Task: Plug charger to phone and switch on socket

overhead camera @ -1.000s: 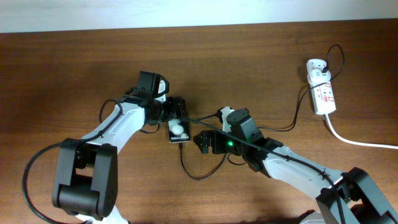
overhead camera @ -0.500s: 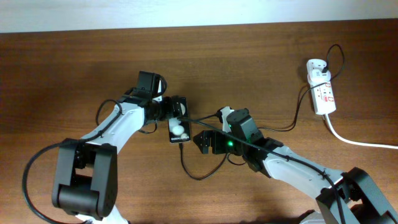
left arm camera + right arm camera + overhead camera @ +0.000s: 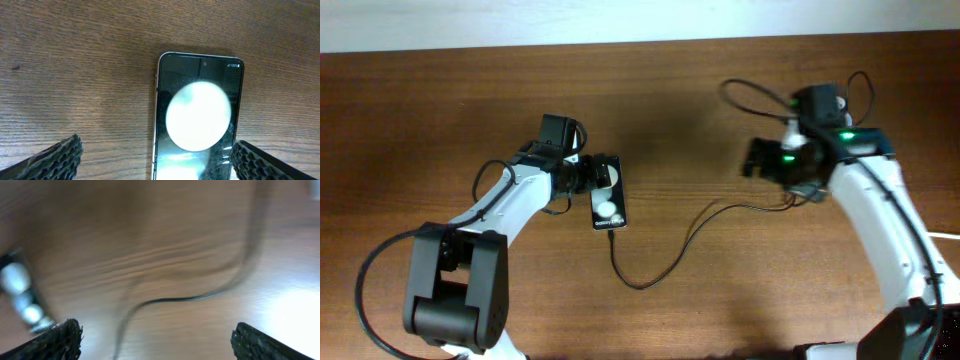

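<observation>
While left tool (image 3: 156,150) and right tool (image 3: 156,330) both gape, the glossy rectangular phone (image 3: 197,120) lies flat.

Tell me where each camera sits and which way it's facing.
Overhead: fixed above, looking straight down at the table, the left arm, the right arm, the phone and the charger.
Left wrist: low over the table, facing the phone's screen; own jaws at the bottom corners.
Right wrist: blurred, facing wood and the charger; own jaws at the bottom corners.
Shared: overhead and left wrist both show the phone.
</observation>
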Robot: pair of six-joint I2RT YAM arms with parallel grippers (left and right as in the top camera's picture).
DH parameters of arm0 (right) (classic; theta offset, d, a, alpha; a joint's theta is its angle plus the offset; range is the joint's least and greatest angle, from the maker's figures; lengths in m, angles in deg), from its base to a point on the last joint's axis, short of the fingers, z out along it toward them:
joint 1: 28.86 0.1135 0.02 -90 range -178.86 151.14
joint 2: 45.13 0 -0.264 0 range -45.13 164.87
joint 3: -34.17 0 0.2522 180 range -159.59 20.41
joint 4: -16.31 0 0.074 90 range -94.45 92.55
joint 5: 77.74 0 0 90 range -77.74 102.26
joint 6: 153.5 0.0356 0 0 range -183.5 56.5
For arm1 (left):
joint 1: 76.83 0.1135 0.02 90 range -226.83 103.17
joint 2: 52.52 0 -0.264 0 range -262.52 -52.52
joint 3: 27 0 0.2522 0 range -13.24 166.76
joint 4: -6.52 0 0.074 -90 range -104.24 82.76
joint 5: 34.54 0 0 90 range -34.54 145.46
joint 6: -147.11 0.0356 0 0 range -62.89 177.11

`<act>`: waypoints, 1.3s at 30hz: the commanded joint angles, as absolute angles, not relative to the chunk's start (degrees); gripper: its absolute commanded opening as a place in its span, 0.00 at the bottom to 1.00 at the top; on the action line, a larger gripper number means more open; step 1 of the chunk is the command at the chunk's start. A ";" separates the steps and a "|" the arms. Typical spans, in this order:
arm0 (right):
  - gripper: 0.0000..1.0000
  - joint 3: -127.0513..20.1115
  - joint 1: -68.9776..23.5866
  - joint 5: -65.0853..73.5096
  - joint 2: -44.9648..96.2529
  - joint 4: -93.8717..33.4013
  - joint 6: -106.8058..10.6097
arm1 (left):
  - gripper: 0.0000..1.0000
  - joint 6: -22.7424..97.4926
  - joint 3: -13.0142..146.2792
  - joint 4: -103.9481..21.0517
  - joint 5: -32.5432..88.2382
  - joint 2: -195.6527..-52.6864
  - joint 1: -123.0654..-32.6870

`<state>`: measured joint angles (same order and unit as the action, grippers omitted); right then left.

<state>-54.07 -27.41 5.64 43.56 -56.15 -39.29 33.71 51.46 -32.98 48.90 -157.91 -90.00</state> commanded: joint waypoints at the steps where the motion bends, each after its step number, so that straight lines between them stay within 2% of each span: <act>1: 0.99 -55.03 -34.82 9.53 43.36 -58.40 -40.78 | 0.99 34.22 51.29 -33.04 49.46 -157.84 -89.80; 7: 0.98 -56.28 -46.18 10.10 43.42 -56.63 -40.71 | 0.99 34.22 51.29 -33.04 49.46 -157.84 -89.80; 9: 0.99 -65.98 -50.07 9.93 44.30 -61.28 -40.75 | 0.99 34.22 51.29 -33.04 49.46 -157.84 -89.80; 12: 0.99 -74.90 -51.05 13.40 46.92 -62.99 -40.75 | 0.99 34.22 51.29 -33.04 49.46 -157.84 -89.80; 15: 0.99 -73.96 -51.08 18.93 48.95 -56.04 -40.75 | 0.99 34.22 51.29 -33.04 49.46 -157.84 -89.80; 25: 0.99 -73.83 -51.12 20.46 76.32 -47.56 -40.71 | 0.99 34.22 51.29 -33.04 49.46 -157.84 -89.80; 35: 0.99 -73.76 -52.34 23.92 78.20 -44.50 -40.56 | 0.99 34.22 51.29 -33.02 49.46 -157.84 -89.80; 39: 0.99 -73.70 -54.07 20.07 78.20 -41.28 -35.14 | 0.99 34.22 51.29 -33.04 49.46 -157.84 -89.80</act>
